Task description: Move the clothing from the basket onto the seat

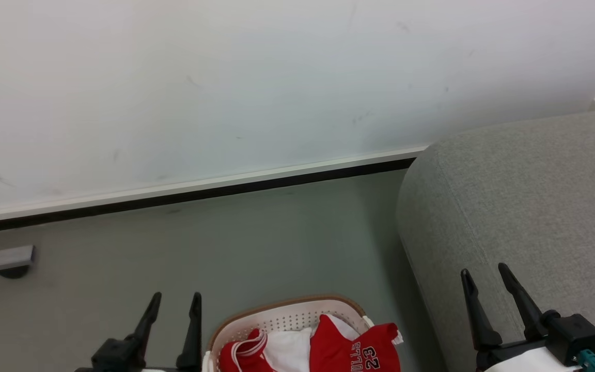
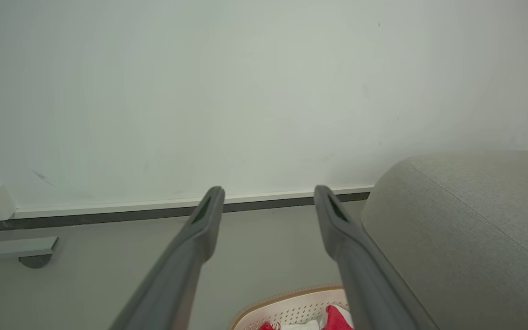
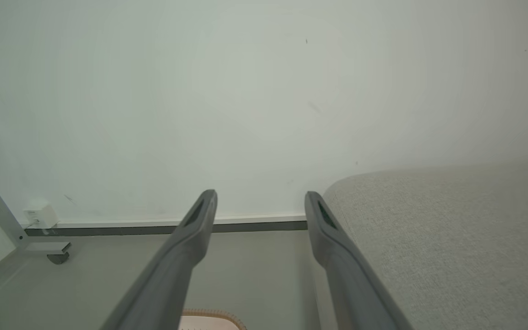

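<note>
Clothing (image 1: 328, 351): red garments with white trim, heaped in the basket at the bottom centre of the head view. One carries a "23" print, and a red corner hangs over the right rim.
Basket (image 1: 287, 310): white with perforated walls and a tan rim, standing on the floor (image 1: 277, 232) just left of the seat. The frame's bottom edge cuts it off.
Seat (image 1: 535, 206): a grey upholstered block with a rounded end, filling the right of the frame. What shows of its top carries nothing.
Left jaws: apart and empty at the lower left. The fingers (image 1: 147, 315) point up the frame, beside the basket and not touching it.
Right jaws: apart and empty at the lower right. The fingers (image 1: 475, 310) stand in front of the seat fabric.
Why so: this looks like a ready pose. Both pairs are spread wide to take soft cloth, and one flanks the basket on each side. The basket is kept next to the seat, so the carry should be short.
Stage: apparently the start, as all the clothing in view lies in the basket.
Next move: probably a bend at the waist and a reach down into the heap.
Risk: a pinch may lift two garments at once, or snag the rim and drag the light basket.
</note>
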Tool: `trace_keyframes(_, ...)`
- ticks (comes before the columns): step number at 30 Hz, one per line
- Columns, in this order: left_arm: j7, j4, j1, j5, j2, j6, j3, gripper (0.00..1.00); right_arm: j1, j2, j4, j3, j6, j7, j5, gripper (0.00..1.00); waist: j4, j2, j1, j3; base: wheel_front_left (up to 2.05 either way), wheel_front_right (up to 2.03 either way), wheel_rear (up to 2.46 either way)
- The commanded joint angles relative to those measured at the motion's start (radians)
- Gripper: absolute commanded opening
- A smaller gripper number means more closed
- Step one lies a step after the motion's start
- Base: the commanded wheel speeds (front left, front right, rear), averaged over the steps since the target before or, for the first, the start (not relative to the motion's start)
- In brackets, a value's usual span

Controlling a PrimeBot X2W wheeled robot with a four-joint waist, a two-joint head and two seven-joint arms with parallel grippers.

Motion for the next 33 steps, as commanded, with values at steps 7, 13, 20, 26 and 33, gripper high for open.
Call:
trace_keyframes(7, -0.001, 0.157, -0.053, 0.017, 0.008, -0.032, -0.032, 1.0, -0.024, -0.007, -0.014, -0.033, -0.002, -0.003, 0.007, 1.0, -0.078, 0.0, 0.0, 0.044, 0.0, 0.0, 0.0)
trace_keyframes(13, -0.001, 0.347, -0.135, 0.029, 0.022, -0.061, -0.094, 1.0, -0.04, -0.006, -0.024, -0.052, -0.002, -0.002, 0.011, 1.0, -0.132, 0.0, 0.0, 0.087, 0.0, 0.0, 0.0)
trace_keyframes(20, 0.014, 0.563, -0.238, 0.031, 0.02, -0.074, -0.174, 1.0, -0.051, 0.005, -0.036, -0.066, -0.002, -0.002, 0.022, 1.0, -0.186, 0.0, 0.0, 0.146, 0.0, 0.0, 0.0)
trace_keyframes(26, 0.04, 0.715, -0.342, 0.035, 0.026, -0.077, -0.239, 1.0, -0.087, 0.015, -0.06, -0.067, -0.002, -0.002, 0.037, 1.0, -0.216, 0.0, 0.0, 0.237, 0.0, 0.0, 0.0)
trace_keyframes(33, 0.115, 0.903, -0.449, 0.023, 0.04, -0.077, -0.343, 1.0, -0.149, 0.027, -0.091, -0.088, -0.002, -0.002, 0.051, 1.0, -0.246, 0.0, 0.0, 0.336, 0.0, 0.0, 0.0)
